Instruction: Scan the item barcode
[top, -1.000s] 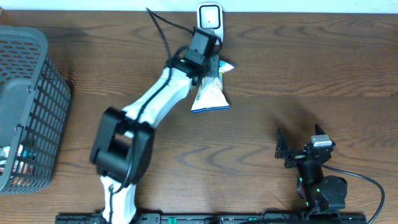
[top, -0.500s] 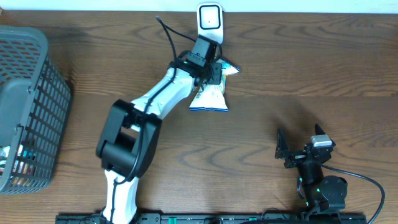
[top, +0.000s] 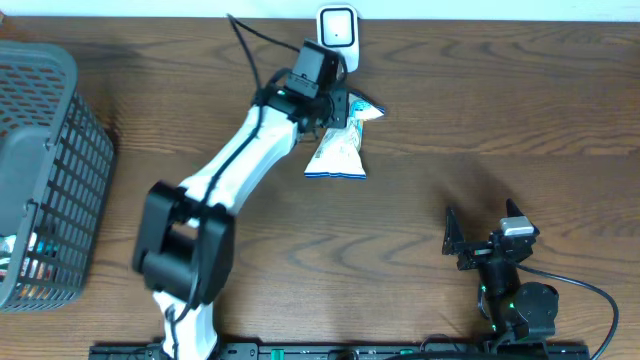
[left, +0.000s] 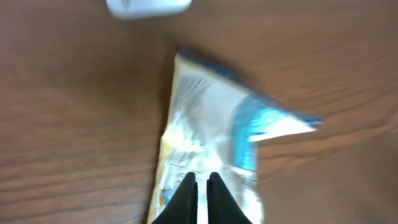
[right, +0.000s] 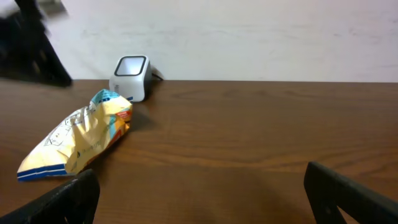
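White-blue snack bag (top: 338, 152) lies flat; left tool (left: 201, 179) pressed together above it; right tool (right: 199, 175) spread wide, empty.

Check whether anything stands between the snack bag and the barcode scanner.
Nothing visible does. The snack bag lies just in front of the barcode scanner, only bare tabletop between them; the shut left tool is over the bag.

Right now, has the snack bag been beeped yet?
Can't tell. Done: the snack bag lies beside the scanner. In hand: the left gripper hovers shut over the bag, seemingly holding nothing; the right gripper sits open. Left: probably holding it up to the scanner.
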